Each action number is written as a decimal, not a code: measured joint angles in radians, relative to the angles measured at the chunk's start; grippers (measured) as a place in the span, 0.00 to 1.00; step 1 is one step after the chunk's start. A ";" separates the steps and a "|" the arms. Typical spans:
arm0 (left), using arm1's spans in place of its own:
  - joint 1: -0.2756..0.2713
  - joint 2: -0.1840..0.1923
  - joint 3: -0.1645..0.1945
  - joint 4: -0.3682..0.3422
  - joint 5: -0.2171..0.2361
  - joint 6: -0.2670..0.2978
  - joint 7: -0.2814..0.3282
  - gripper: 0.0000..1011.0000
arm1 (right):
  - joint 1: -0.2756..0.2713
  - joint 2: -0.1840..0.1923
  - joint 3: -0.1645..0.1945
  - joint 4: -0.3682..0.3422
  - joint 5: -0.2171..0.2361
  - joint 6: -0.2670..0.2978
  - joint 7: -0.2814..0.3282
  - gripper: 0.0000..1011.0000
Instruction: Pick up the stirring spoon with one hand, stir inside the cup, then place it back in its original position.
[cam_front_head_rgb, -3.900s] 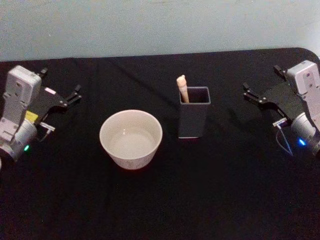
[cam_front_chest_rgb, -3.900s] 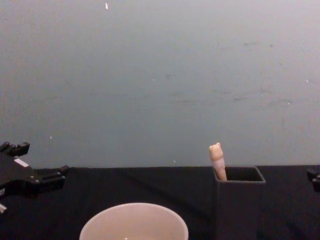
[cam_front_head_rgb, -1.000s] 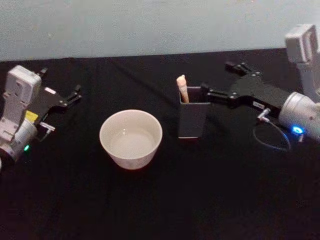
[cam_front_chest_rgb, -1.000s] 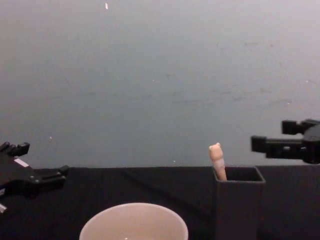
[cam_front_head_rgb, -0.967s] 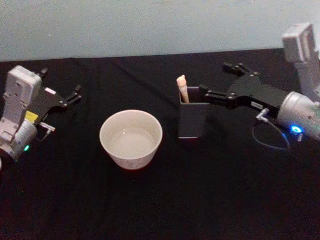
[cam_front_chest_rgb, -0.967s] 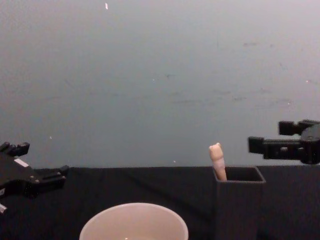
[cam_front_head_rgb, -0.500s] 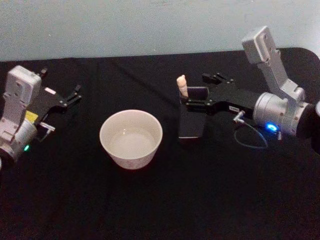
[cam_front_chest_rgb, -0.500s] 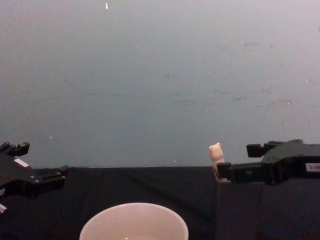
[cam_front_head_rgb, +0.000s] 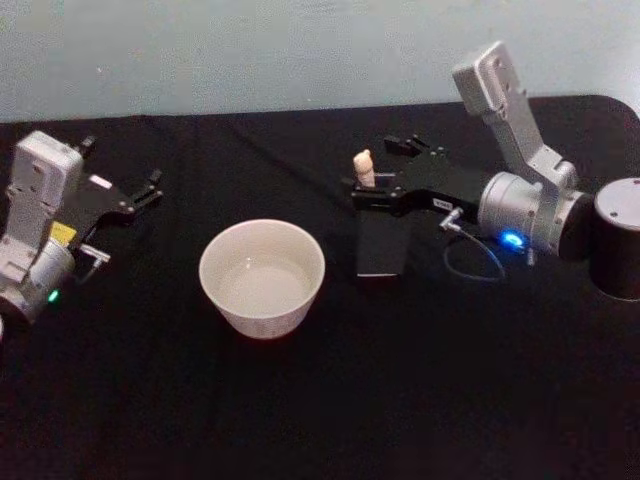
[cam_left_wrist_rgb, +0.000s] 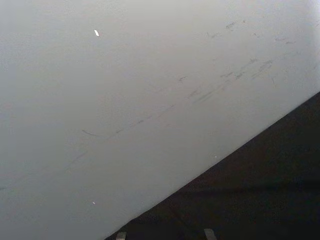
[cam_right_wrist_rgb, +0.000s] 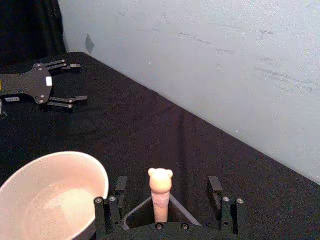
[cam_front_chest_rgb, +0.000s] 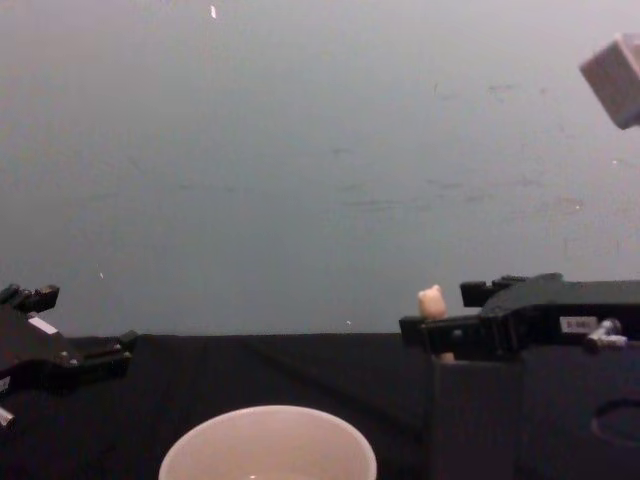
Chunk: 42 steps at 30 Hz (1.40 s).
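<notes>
One spoon, one cup, one holder, and my two grippers over the black tabletop.

My right gripper reaches in from the right edge and sits level with the top of the single dark grey square holder. Its fingers are spread wide, one on each side of the spoon, with a clear gap on both sides and nothing in their grasp. The spoon stands upright in the holder near the middle of the tabletop. Only its cream handle and little animal knob show above the rim; its bowl is hidden inside. The one round white cup stands apart from the holder, on its left and nearer the front edge. My left gripper rests by the left edge, fingers apart and empty.
</notes>
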 joint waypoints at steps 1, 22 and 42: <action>0.000 0.000 0.000 0.000 0.000 0.000 0.000 0.99 | 0.003 -0.004 -0.001 0.005 -0.002 0.001 0.001 0.99; 0.000 0.000 0.000 0.000 0.000 0.000 0.000 0.99 | 0.026 -0.041 0.001 0.035 -0.016 0.048 0.004 0.99; 0.000 0.000 0.000 0.000 0.000 0.000 0.000 0.99 | 0.024 -0.040 0.003 0.033 -0.019 0.047 0.000 0.85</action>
